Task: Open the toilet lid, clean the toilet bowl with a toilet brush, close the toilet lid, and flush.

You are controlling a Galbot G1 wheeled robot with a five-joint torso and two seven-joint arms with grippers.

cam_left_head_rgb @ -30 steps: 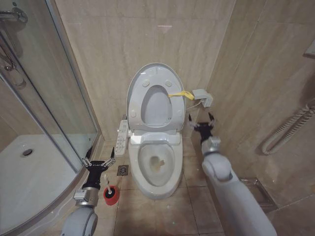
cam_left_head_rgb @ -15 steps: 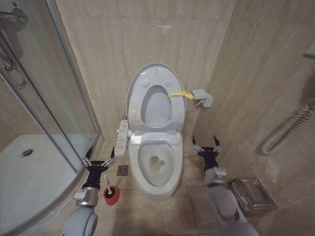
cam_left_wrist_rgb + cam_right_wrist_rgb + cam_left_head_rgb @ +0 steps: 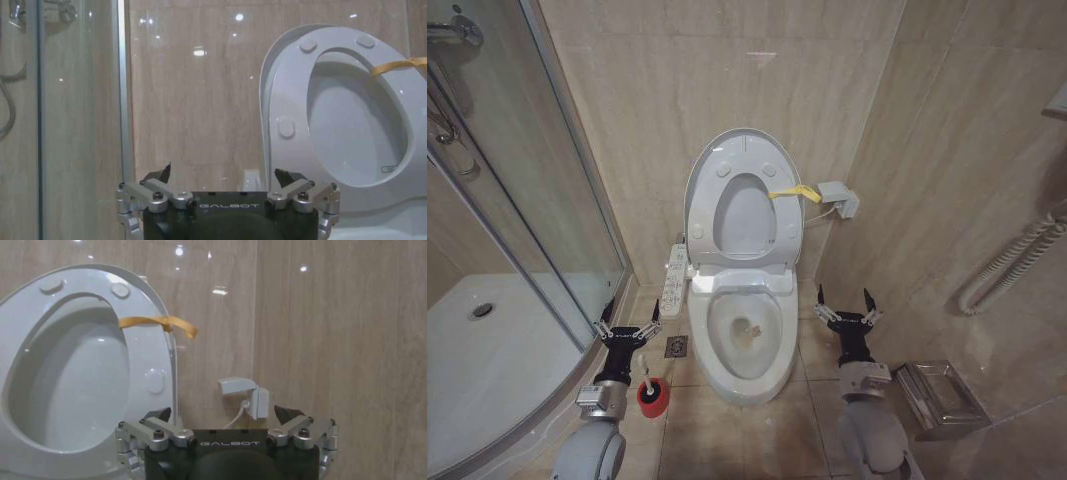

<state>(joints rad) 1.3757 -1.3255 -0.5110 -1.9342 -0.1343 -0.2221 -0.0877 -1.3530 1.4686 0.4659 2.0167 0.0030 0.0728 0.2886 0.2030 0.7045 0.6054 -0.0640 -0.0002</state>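
The toilet lid [image 3: 745, 216] stands raised against the back wall with the seat ring [image 3: 709, 190] folded up in front of it. A yellow strap [image 3: 793, 192] hangs at its right edge. Below it the toilet bowl [image 3: 745, 336] lies uncovered, with a yellowish stain at its bottom. The toilet brush [image 3: 653, 397] sits on the floor left of the bowl in its red base. My left gripper [image 3: 631, 312] hovers open just above and behind the brush. On the bowl's right side my right gripper [image 3: 843, 298] is open and holds nothing. The wrist views show the lid [image 3: 347, 125] [image 3: 73, 385] beyond each gripper [image 3: 227, 177] [image 3: 227, 415].
A white button panel [image 3: 673, 280] juts from the bowl's left side, with a floor drain [image 3: 676, 346] beside it. The glass shower wall [image 3: 527, 200] and shower tray [image 3: 487, 370] close off the left. A wall socket [image 3: 839, 198], a hose [image 3: 1012, 260] and a metal box [image 3: 939, 395] are on the right.
My right arm has drawn back and down, from up beside the raised lid to low beside the bowl. The left arm, lid and brush have not moved.
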